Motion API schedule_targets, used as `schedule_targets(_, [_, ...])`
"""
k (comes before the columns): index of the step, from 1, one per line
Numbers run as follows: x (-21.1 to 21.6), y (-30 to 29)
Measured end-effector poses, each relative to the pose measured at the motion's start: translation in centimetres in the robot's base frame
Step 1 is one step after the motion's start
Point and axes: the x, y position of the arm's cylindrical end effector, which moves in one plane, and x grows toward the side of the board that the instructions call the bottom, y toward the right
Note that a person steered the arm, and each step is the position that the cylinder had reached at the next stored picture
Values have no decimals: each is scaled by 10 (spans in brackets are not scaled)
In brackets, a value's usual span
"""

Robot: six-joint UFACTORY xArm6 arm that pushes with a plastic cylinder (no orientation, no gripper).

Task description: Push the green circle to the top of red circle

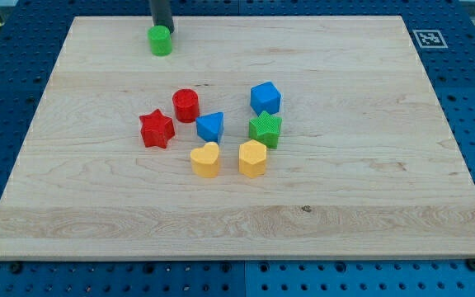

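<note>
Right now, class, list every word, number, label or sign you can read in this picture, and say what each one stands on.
No words, letters or numbers can be read anywhere.
One sign only: a small black-and-white square marker, a coded pattern without text, at the top right corner of the wooden board.
The coloured blocks carry no labels, including the green circle and the red circle.

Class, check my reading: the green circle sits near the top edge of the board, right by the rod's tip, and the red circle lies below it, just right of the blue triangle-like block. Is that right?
One detail is wrong. In the camera view the red circle lies just left of the blue triangle-like block, not right. The rest holds: the green circle sits near the board's top edge, right by my tip.
</note>
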Motion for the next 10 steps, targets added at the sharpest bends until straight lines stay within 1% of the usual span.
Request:
schedule_targets(1, [14, -11])
schedule_targets(2, [14, -59])
schedule_targets(3, [19, -57])
schedule_targets(4, [19, -19])
schedule_targets(5, [28, -9])
schedule_targets(6, [50, 5])
schedule_targets(7, [56, 19])
schedule_targets(8, [58, 2])
schedule_targets(9, [79, 8])
schedule_targets(10, [96, 53])
